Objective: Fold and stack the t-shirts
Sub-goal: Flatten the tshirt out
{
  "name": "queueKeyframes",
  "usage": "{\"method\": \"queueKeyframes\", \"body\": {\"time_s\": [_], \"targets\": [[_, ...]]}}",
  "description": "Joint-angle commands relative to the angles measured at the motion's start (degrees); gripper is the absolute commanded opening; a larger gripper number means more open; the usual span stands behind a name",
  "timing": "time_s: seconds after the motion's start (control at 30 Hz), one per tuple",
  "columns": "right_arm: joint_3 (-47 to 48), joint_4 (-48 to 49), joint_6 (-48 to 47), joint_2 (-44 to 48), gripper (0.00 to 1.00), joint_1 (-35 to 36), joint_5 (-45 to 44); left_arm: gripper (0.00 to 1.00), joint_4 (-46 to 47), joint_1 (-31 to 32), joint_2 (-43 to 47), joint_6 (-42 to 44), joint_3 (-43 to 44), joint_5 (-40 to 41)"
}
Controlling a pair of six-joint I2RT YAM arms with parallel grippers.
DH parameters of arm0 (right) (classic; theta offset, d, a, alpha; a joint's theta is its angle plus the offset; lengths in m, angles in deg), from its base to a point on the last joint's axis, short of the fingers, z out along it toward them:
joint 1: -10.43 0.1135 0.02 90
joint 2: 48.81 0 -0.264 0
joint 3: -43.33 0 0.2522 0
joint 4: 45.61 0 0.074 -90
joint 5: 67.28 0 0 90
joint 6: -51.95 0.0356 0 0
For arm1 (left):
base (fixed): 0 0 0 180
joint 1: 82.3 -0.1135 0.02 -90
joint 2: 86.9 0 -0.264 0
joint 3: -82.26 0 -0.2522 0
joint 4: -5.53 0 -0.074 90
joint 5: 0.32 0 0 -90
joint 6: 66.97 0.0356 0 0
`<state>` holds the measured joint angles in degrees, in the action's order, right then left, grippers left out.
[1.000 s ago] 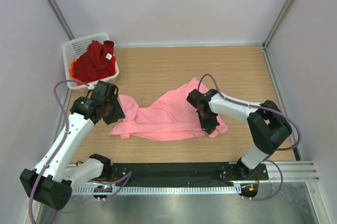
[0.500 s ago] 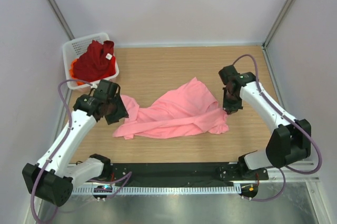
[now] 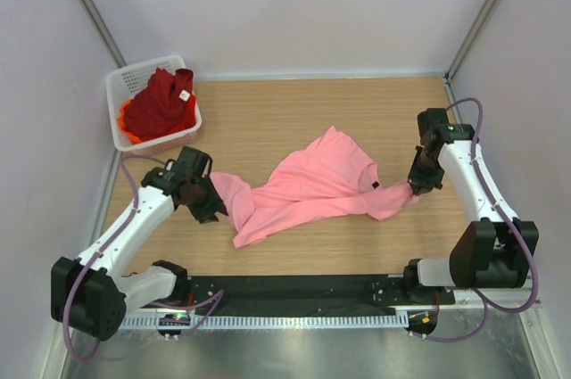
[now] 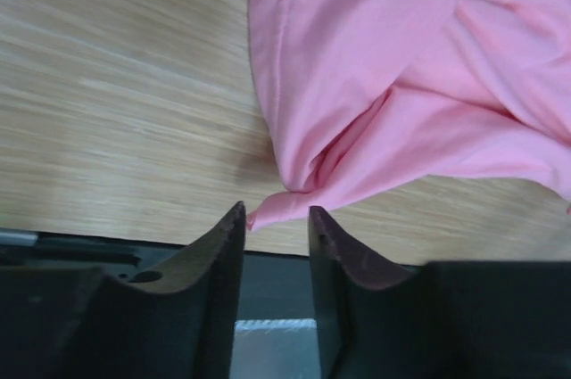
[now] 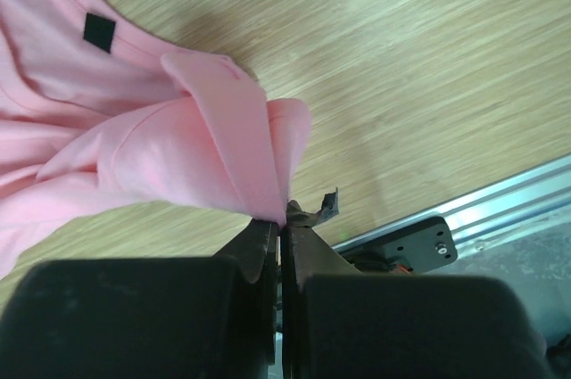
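The light pink t-shirt lies crumpled on the wooden table, pulled out between my two grippers. My right gripper is shut on its right corner; in the right wrist view the jaws pinch a bunched fold of pink cloth. My left gripper is at the shirt's left end. In the left wrist view its jaws stand apart, with only a thin tip of pink cloth between the fingertips. The dark red t-shirt with its white tag lies in the basket on the orange t-shirt.
The white mesh basket stands at the far left corner. A black base strip runs along the near edge. Walls and a metal rail bound the table's right side.
My right gripper has swung far to the right and dragged the pink t-shirt's corner with it, stretching the shirt out. My left gripper has moved slightly right and nearer.
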<state>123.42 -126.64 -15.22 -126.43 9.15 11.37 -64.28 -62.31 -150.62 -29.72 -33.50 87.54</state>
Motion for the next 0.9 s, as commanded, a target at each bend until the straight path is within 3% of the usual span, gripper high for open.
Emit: {"method": "queueKeyframes", "body": {"time_s": [0.0, 0.13, 0.23, 0.57, 0.87], "targets": [[-0.49, 1.43, -0.94, 0.10, 0.01, 0.22, 4.14, 0.33, 7.25, 0.49, -0.09, -7.16, -6.08, -11.19], [-1.55, 2.14, -1.38, 0.02, 0.01, 0.57, 5.90, 0.32, 6.25, 10.04, -1.48, -7.89, -6.81, -4.91], [-1.37, 2.31, -1.56, -0.33, 0.01, 1.01, 6.17, 0.34, 2.80, 11.21, -1.23, -9.20, -7.23, -1.39], [0.56, 2.66, -1.82, -1.74, 0.01, 3.30, 7.40, 0.48, 9.11, 12.62, 6.77, -11.59, -15.50, -0.77], [1.09, 2.93, -2.18, -2.71, 0.01, 4.35, 8.28, 0.45, 17.90, 14.99, 8.88, -10.62, -20.59, 1.34]]}}
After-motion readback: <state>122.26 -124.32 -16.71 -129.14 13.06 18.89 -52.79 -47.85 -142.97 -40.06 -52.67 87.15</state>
